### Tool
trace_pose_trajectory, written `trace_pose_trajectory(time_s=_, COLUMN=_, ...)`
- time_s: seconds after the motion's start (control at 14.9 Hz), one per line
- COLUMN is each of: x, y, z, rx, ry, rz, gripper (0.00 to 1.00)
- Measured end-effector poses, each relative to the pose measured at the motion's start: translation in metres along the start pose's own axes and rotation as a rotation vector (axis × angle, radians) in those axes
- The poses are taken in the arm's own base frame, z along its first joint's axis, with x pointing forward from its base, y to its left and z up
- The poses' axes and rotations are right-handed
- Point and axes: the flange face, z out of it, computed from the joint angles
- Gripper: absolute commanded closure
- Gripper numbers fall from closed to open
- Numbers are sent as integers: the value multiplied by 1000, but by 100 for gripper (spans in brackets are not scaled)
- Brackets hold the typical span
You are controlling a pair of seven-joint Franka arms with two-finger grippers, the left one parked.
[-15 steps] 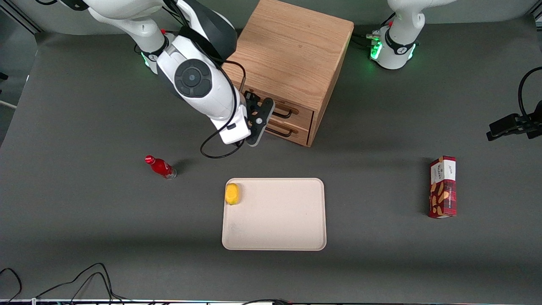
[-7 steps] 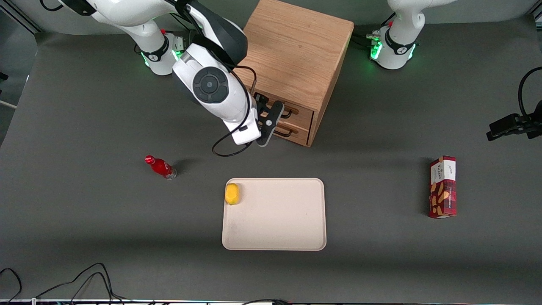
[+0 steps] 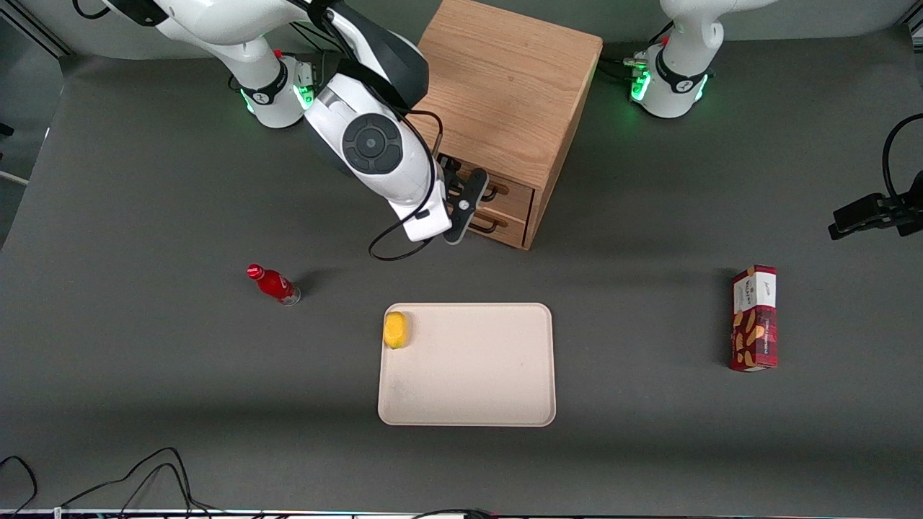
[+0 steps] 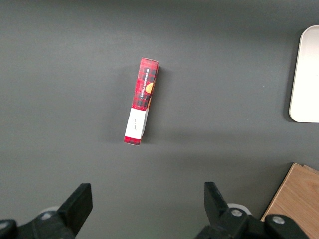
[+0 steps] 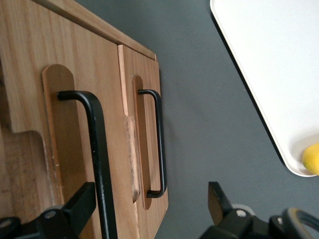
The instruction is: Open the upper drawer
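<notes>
Our fingers stood spread wide and empty at the closed upper drawer, its black handle just inside one finger rather than centred. The bottom drawer's handle also lay within that spread, so closing could have slipped off or caught the wrong bar. The cabinet stood at twelve o'clock from the tray; we judged a crooked pull might drag it across the table.

Oak-toned upper drawer wearing a black wire handle; black hand showing before it. Dark grey worktop carrying cream tray, yellow fruit, red bottle, red tartan-patterned box.
</notes>
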Motion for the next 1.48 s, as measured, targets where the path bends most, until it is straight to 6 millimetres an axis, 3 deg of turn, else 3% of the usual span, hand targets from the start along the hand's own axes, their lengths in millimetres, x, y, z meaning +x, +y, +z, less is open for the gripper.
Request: trace_pose_trajectory(time_s=1.48, x=3, y=-3, z=28, rx=-84, ry=15, rz=2, gripper=0)
